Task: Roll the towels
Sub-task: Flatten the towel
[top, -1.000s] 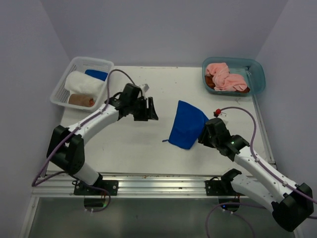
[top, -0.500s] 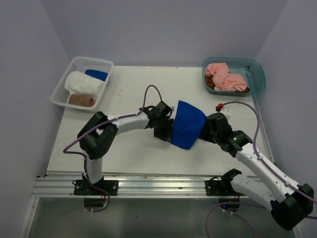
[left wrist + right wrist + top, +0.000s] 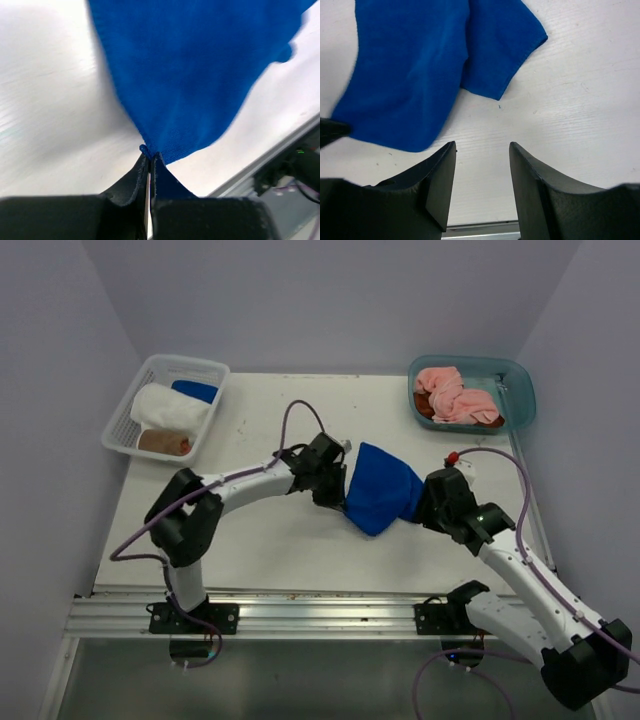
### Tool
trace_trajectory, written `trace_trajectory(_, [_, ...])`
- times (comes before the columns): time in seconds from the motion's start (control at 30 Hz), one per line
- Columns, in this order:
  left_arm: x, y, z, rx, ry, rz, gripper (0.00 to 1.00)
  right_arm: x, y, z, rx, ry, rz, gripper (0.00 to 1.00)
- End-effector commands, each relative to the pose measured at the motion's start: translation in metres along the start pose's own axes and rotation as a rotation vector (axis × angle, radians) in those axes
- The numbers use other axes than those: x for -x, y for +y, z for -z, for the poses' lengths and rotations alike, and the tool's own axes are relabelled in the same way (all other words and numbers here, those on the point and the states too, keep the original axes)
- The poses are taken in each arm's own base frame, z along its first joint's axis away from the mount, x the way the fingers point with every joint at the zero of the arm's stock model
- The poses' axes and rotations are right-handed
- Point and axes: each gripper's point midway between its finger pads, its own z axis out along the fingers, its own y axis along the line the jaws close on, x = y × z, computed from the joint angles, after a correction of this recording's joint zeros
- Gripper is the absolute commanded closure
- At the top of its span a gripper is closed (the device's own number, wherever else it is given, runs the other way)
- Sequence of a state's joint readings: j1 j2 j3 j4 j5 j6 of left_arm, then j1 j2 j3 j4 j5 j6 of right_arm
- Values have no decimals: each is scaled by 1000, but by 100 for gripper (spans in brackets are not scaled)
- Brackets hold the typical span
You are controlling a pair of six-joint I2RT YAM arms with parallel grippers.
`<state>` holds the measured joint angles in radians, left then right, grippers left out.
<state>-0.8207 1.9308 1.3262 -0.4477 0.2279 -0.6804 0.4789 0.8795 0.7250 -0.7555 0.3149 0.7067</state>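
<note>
A royal blue terry towel (image 3: pixel 385 495) lies bunched in the middle of the white desk (image 3: pixel 270 550), its long axis running roughly far to near. The left fingers (image 3: pixel 130 180) are pinched tight on its left edge; the right fingers (image 3: pixel 435 185) stand wide and empty just right of it, cloth ahead of their tips. A flattening pull would likely run left to right.

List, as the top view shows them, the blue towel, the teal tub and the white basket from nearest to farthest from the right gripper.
1. The blue towel: in the middle, right beside the right gripper.
2. The teal tub: at the far right corner, on this arm's own side.
3. The white basket: at the far left corner, clearly the farthest.
</note>
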Motion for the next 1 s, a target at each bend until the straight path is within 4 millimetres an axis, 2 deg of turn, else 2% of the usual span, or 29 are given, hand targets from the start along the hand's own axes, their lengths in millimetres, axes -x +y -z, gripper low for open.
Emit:
trace_trajectory(0.0, [68,-9,91,-131,-286,79,100,1,-3,-6,12,25,-3,49])
trace_trajectory(0.03, [78,2,113,-147,-342,105,100,-5,-2,-11,32,53,-4,48])
trace_trajectory(0.13, [89,4,129,-164,-363,104,100,-11,14,-29,93,101,-6,43])
trace_trajectory(0.17, [89,3,128,-164,-350,101,100,-15,19,-42,93,130,-8,42])
trace_trajectory(0.23, [87,2,124,-166,-325,94,100,-20,29,-52,125,160,-27,38])
trace_trajectory(0.27, [86,3,123,-165,-319,93,100,-17,39,-57,163,150,-39,37])
trace_trajectory(0.4, [88,3,125,-162,-323,89,100,-24,46,-77,169,180,-57,36])
trace_trajectory(0.47, [88,3,127,-159,-327,89,100,-24,50,-85,179,179,-63,36])
trace_trajectory(0.53, [89,2,128,-159,-328,85,100,-39,57,-88,218,240,-81,36])
trace_trajectory(0.57, [90,2,128,-157,-330,87,100,-38,63,-90,249,227,-98,37])
trace_trajectory(0.63, [91,2,128,-158,-331,88,100,-47,64,-93,260,248,-120,39])
trace_trajectory(0.67, [91,2,129,-158,-333,88,100,-46,66,-95,268,235,-126,40])
trace_trajectory(0.73, [92,1,129,-159,-334,90,100,-44,62,-100,244,218,-140,54])
trace_trajectory(0.8, [93,1,130,-159,-334,90,100,-37,62,-103,222,194,-145,71])
trace_trajectory(0.83, [95,0,132,-161,-340,86,100,-31,60,-103,207,171,-140,89])
trace_trajectory(0.87, [96,1,133,-157,-341,80,100,-23,62,-100,211,155,-133,97])
trace_trajectory(0.9, [98,1,135,-156,-344,77,100,1,70,-96,218,98,-129,100])
trace_trajectory(0.97, [112,3,148,-152,-375,71,100,31,67,-88,177,33,-85,100])
